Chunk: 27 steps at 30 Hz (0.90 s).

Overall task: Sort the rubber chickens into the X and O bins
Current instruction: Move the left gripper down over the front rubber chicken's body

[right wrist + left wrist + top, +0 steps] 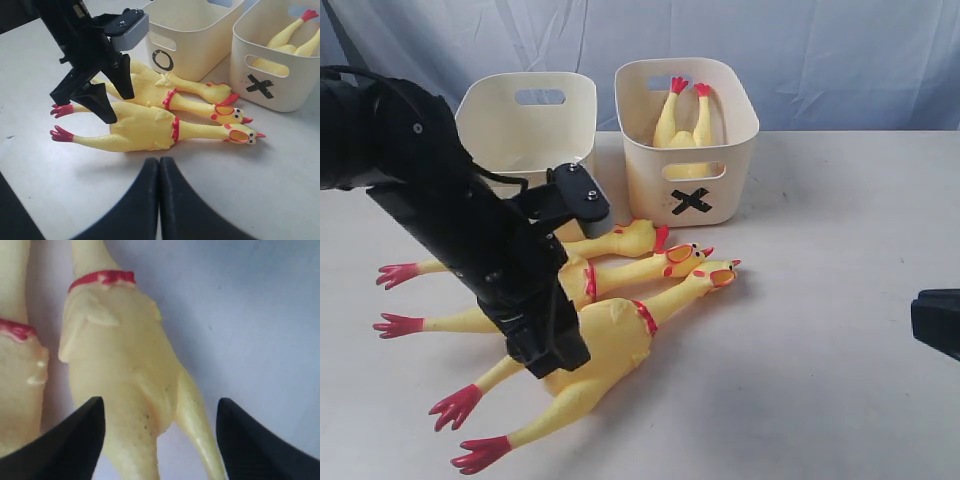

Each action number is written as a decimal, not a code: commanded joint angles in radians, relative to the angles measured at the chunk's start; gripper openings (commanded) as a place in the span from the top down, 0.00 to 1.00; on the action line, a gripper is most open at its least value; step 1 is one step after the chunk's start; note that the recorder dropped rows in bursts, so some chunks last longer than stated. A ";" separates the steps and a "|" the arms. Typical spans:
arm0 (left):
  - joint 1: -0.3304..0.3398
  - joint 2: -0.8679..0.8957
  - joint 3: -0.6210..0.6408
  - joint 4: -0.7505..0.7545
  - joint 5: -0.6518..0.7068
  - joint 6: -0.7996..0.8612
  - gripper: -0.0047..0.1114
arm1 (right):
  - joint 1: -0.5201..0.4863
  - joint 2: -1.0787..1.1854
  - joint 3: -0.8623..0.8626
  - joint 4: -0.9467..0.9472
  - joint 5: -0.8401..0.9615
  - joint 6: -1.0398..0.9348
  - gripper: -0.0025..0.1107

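Note:
Two whole rubber chickens lie side by side on the table with their heads toward the bins: the nearer one [610,335] [145,130] [120,350] and the one behind it [640,270] [150,90]. A third head and neck [625,242] [210,91] lies beyond them. My left gripper [552,352] [107,95] [160,402] is open, its jaws straddling the nearer chicken's body near the legs. In the X bin [730,150] [295,97] a rubber chicken [682,115] [287,37] rests feet up. The O bin [490,110] [195,60] stands beside it. My right gripper [159,162] [935,320] is shut on nothing, off to the right.
The left arm [430,190] slants across the chickens' bodies and hides part of them. Red feet [455,405] stick out toward the table's near left. A pale blue cloth [820,50] hangs behind the bins.

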 commanded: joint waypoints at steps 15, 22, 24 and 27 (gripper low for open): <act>-0.004 0.100 -0.049 0.102 0.080 -0.136 0.43 | -0.003 -0.004 0.004 0.022 0.011 -0.005 0.99; -0.004 0.123 -0.061 0.173 0.075 -0.157 0.43 | -0.003 -0.004 0.004 0.022 0.015 -0.005 0.99; -0.004 0.123 -0.088 0.173 0.099 -0.158 0.43 | -0.003 -0.004 0.004 0.022 0.015 -0.005 0.99; -0.004 0.123 -0.129 0.173 0.104 -0.174 0.43 | -0.003 -0.004 0.004 0.022 0.017 -0.005 0.99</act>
